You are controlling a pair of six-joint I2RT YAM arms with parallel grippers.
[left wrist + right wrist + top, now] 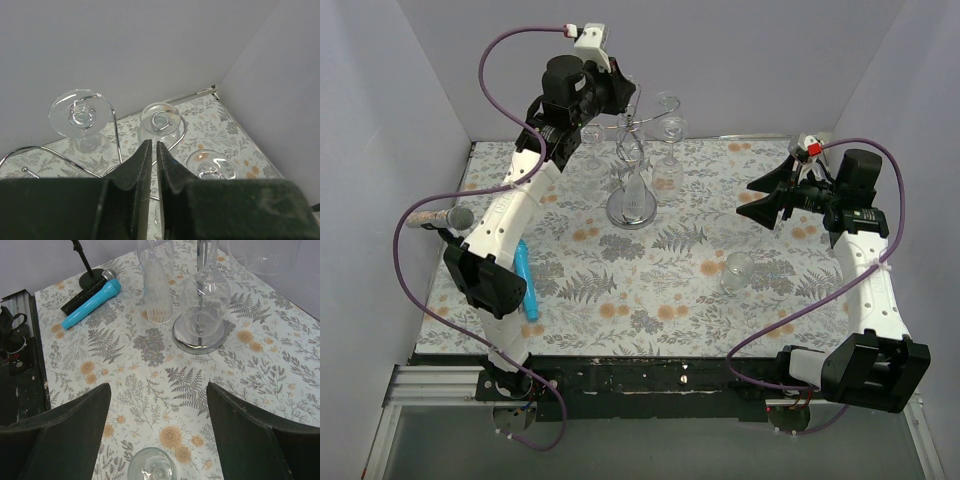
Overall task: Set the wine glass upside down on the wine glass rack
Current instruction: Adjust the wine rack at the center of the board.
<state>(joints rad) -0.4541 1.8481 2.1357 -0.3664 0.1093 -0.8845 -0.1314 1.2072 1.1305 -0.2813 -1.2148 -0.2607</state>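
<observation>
Left end effector (152,150), jaws pressed together, hovers over the wine glass rack (630,212), whose hanging glasses (80,112) blur into the wire. Right end effector (157,389) is spread wide above the wine glass (151,469) standing on the surface (670,300), cropped by the wrist view's edge.

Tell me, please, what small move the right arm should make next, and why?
Probably lower the right gripper toward the wine glass standing on the table: its jaws stand open and the glass shows just below and between them, not gripped. The left gripper, shut and empty, is up at the wine glass rack, where other glasses hang.
</observation>
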